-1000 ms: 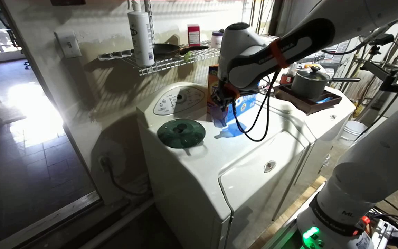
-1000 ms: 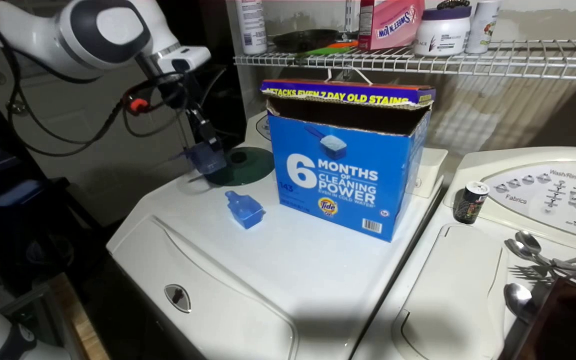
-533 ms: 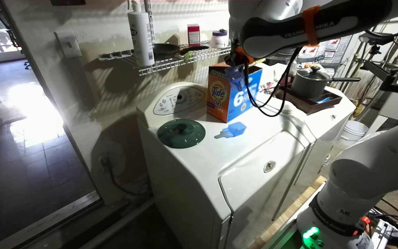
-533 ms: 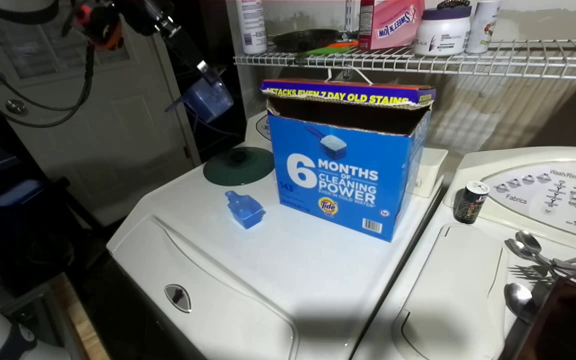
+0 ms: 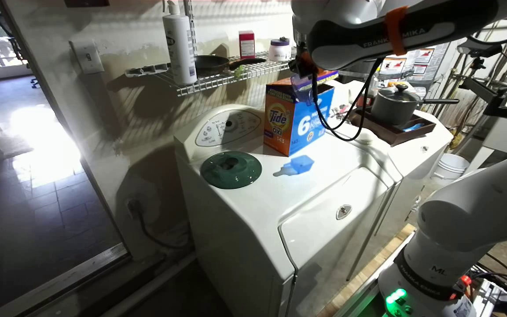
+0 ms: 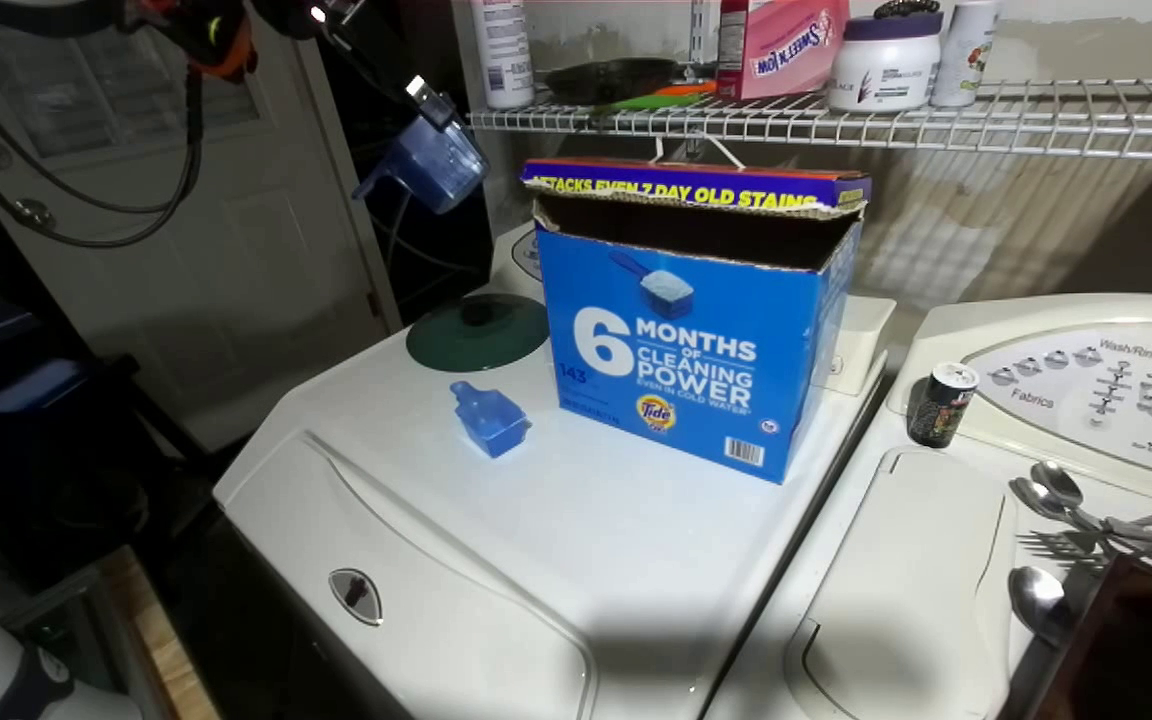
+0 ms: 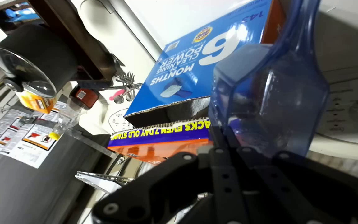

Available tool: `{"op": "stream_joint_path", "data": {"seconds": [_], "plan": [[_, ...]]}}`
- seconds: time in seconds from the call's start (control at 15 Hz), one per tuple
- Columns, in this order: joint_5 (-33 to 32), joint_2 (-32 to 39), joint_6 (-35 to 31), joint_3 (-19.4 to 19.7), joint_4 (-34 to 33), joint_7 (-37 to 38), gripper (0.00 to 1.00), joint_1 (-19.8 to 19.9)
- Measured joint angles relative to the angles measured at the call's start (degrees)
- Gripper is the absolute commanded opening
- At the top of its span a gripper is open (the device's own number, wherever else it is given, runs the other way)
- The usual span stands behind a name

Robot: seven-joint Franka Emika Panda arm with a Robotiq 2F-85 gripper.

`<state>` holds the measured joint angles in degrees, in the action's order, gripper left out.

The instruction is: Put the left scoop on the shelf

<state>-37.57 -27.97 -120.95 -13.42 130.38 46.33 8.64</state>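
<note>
Biggest worry here imo is height. The left scoop (image 6: 441, 165) is held up in the air, well above the white machine (image 6: 546, 520), but to me it looks about level with the front edge of the shelf (image 6: 1096, 125) or a bit under – go straight in and I'd bet the cup snags on the wire. Then there's the grip: the gripper (image 7: 223, 132) is pinching what looks like one thin wall of the cup, so a bump could twist it or pop it loose, maybe into the open Tide box (image 6: 681, 340). And that end of the shelf is busy, with a tall white bottle (image 5: 179, 48) and a frying pan (image 5: 209, 65) – swing wide and the bottle probably topples.

Pose-wise, the forearm (image 5: 368, 42) reaches in from upper right in an exterior view, fingers slanting downward, scoop tilted, handle pointing away from the shelf.
</note>
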Motion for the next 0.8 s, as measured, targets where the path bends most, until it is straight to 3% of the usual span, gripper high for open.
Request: {"op": "stream_joint_path", "data": {"seconds": [0.33, 0.6, 0.8], "plan": [[-5.1, -0.6, -1.7, 1.7, -1.8, 0.1, 0.01, 0.2], [-17.1, -0.8, -5.4, 4.0, -4.3, 2.3, 0.01, 2.1], [-28.3, -0.7, -7.9, 5.8, -4.9, 8.3, 0.01, 3.4]]}}
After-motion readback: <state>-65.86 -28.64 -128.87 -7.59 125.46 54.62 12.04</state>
